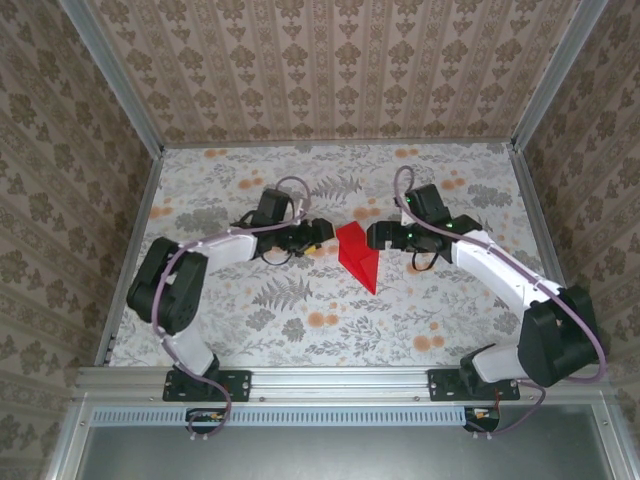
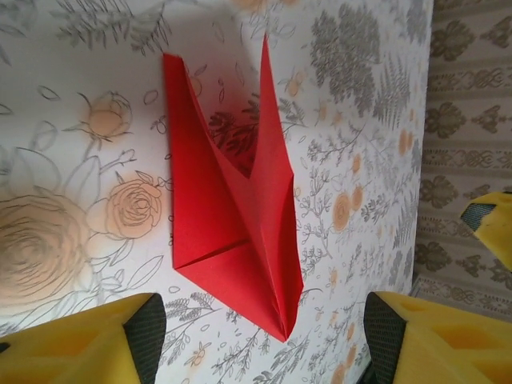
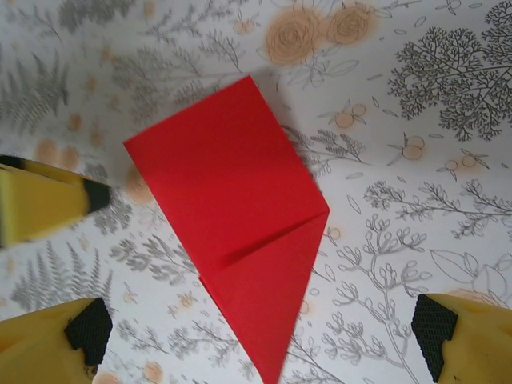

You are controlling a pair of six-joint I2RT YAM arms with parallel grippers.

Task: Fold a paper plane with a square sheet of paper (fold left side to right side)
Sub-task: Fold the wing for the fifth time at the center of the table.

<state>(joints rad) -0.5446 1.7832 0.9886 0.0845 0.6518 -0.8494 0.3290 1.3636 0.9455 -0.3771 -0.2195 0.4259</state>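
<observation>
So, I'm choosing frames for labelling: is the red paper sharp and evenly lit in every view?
Top external: even light, paper plane small but crisp. Left wrist: sharp, its raised flap casts a reddish shadow on the table. Right wrist: plane sharp, yellow finger at left blurred.

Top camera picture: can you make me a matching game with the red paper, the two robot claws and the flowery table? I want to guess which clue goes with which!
Things
1. folded bright red paper sheet
2. left gripper
3. right gripper
4. printed table cover

Clues
A. orange flowers and grey leaves
B. open, just left of the paper
C. tapers to a point, between the two grippers
D. open, just right of the paper

Pairs: 1-C, 2-B, 3-D, 4-A
</observation>
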